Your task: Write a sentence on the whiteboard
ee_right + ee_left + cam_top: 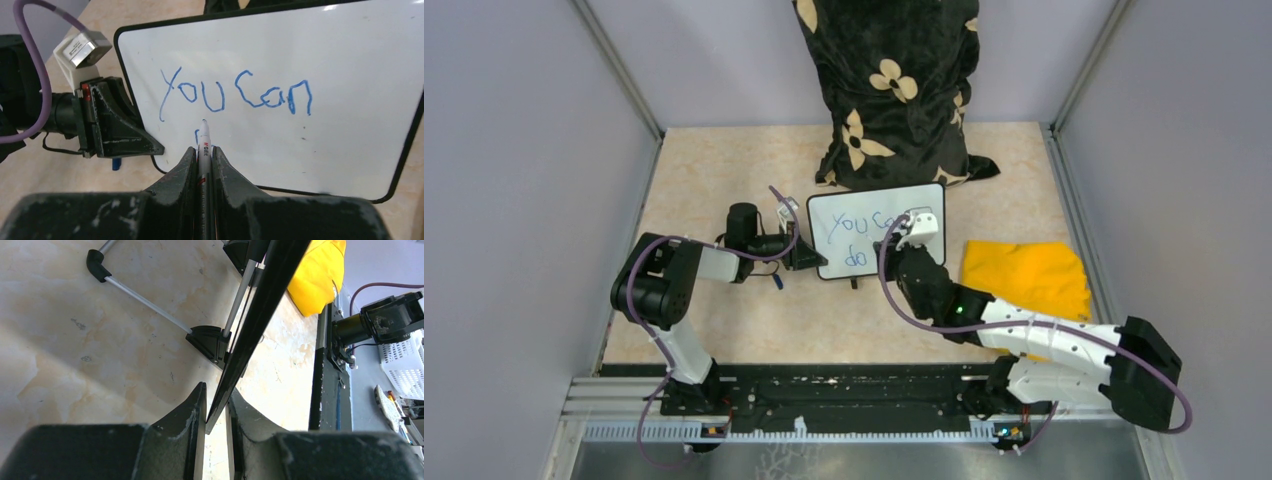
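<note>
Whiteboard (869,198) stands upright mid-table, between left and right edges. Left hand (216,415) clamped on its left frame, steadying it. Right hand (204,152) grips marker (204,140), tip at second line. Sentence (215,109) reads "You can do", likely unfinished. Next: slide marker right, light pressure.

Beige marbled tabletop (754,320); whiteboard (879,205) stands mid-table, yellow cloth (1024,278) right of it, black floral bag (889,90) behind.

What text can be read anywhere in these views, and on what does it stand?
"You Can": sentence, top line, blue on the whiteboard.
"do": its second line, in the top view.
Red print on the marker: too blurred.
Marks on the left wrist camera: too small.
</note>
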Controlling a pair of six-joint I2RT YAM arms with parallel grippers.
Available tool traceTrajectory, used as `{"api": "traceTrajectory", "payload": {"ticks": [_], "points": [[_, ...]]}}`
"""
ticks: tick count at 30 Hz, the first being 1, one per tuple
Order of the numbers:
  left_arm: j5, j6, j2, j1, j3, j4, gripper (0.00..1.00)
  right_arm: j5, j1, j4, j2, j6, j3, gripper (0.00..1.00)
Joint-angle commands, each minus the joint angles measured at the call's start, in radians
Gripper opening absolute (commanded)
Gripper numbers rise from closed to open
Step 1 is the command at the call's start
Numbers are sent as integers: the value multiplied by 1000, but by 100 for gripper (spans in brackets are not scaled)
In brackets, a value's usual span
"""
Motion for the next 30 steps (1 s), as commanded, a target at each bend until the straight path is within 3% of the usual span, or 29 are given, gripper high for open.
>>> {"api": "traceTrajectory", "payload": {"ticks": [1,9,30], "points": [[-15,36,10,-3,22,-12,25,105,-17,-8,-64,-69,-32,0],[-16,37,16,-3,24,-15,25,111,-35,17,-85,-54,-120,0],[-17,42,17,-4,25,-21,25,36,-77,96,74,-44,-74,0]]}}
